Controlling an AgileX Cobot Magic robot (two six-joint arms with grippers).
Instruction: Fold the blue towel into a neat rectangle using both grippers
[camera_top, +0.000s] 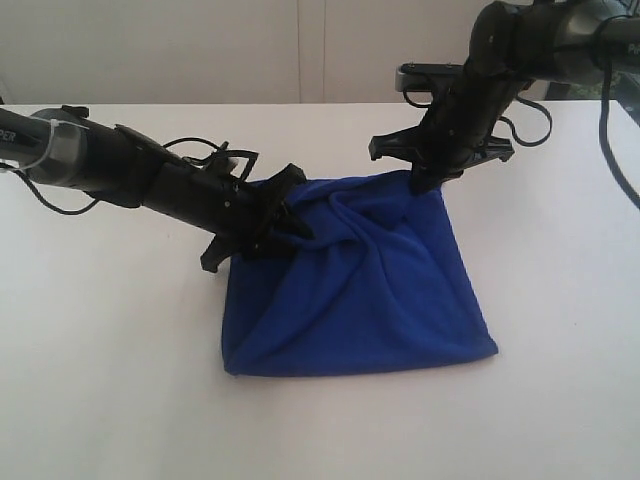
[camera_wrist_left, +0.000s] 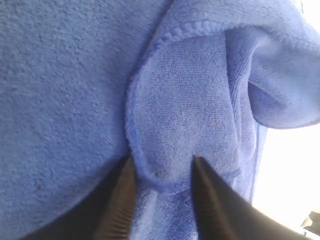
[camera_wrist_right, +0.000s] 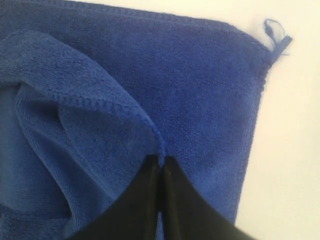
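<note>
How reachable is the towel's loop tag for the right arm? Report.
Probably reachable: the loop tag lies uncovered at a corner of the blue towel. But the right pincer is shut on a towel edge and must release first.

You have a plain white table (camera_top: 120, 400) carrying everything here, and its top shows on every side of the blue towel (camera_top: 370, 290). That towel is what lies directly on it, doubled over into a rough, rumpled four-sided shape. The towel's near edge is a soft fold resting flat on the table. Its far edge is bunched and rises only at the right gripper. A small blue loop tag (camera_wrist_right: 277, 37) sticks out from one flat corner.
</note>
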